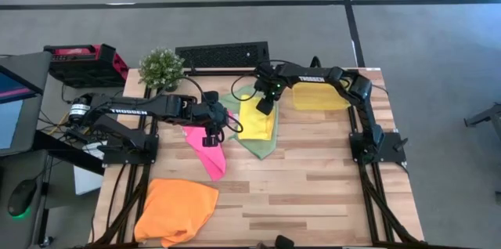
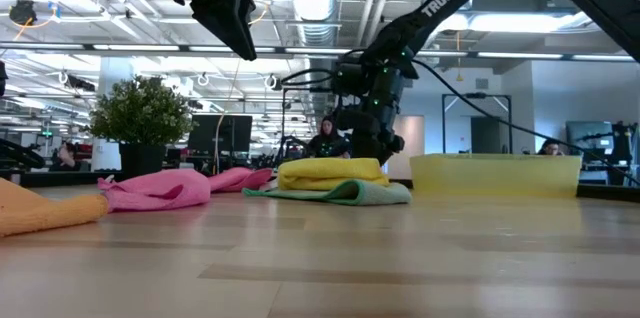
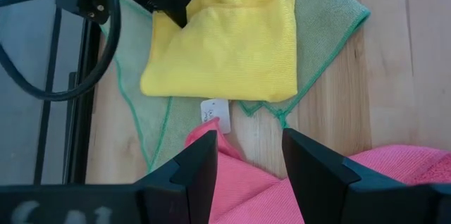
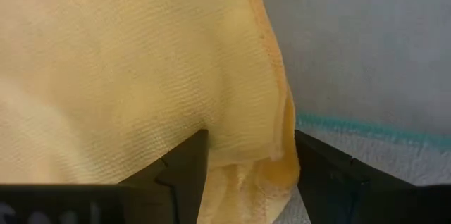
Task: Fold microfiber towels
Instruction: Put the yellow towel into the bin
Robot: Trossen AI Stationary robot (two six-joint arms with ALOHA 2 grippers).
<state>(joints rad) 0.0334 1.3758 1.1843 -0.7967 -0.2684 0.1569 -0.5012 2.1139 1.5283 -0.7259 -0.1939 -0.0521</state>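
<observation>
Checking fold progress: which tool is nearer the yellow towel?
Right. The right tool sits at the yellow towel's edge; the left tool hangs over the pink towel beside it.

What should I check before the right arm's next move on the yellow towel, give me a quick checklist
1. Yellow towel folded and lying on the green towel: ok.
2. Right gripper at the yellow towel's edge, fingers straddling it: ok.
3. Firm grip on the cloth: not yet.
4. Left gripper open, above the pink towel, off the yellow one: ok.
5. Orange towel away from both arms: ok.
</observation>
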